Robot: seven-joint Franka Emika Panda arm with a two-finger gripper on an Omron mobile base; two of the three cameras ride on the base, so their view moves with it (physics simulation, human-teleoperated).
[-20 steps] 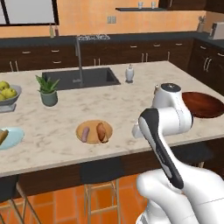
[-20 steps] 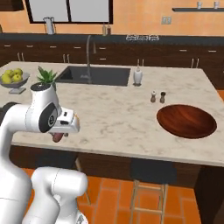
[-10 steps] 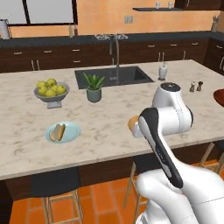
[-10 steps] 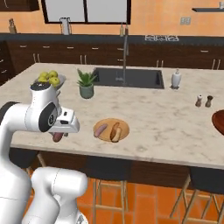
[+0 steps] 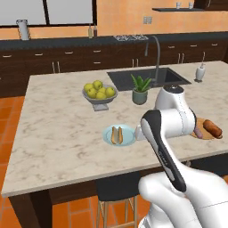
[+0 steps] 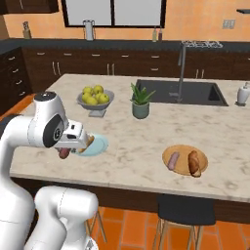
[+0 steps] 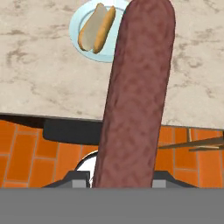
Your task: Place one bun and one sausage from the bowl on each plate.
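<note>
The gripper (image 6: 66, 152) is clamped on a sausage (image 7: 133, 94), jaws nearly together around its lower end. In the hand view the sausage stands up the middle of the picture as a long, rounded cylinder, dull red-brown with a fine mottled skin. In the right base view its end (image 6: 63, 153) pokes out just under the white hand, at the near edge of the counter (image 6: 136, 146) beside the pale blue plate (image 6: 99, 145).

That blue plate (image 5: 126, 138) is flat, round and glossy. On it lies a bun (image 5: 117, 135), golden brown on the crust and pale along its cut side; the hand view shows the same bun (image 7: 96, 28) as a split, elongated roll lying on the blue plate (image 7: 76, 30), to the left of the sausage's tip and slightly below it.

Well to the right along the counter sits the tan wooden plate (image 6: 183, 168), matte and round. It carries a second sausage (image 6: 173, 160) and a second bun (image 6: 194, 162), lying side by side and a little apart. From the left base view, the bun (image 5: 213, 128) shows past the arm.

The counter (image 5: 58, 129) is pale marble with grey-brown veining, smooth and faintly shiny. Farther back stand a grey footed bowl (image 5: 99, 99) heaped with yellow-green fruit (image 5: 98, 89), and a spiky green plant in a small grey pot (image 5: 140, 96). Behind them a dark sink (image 6: 178, 92) is set into the stone, with a curved metal tap (image 6: 182, 63).
</note>
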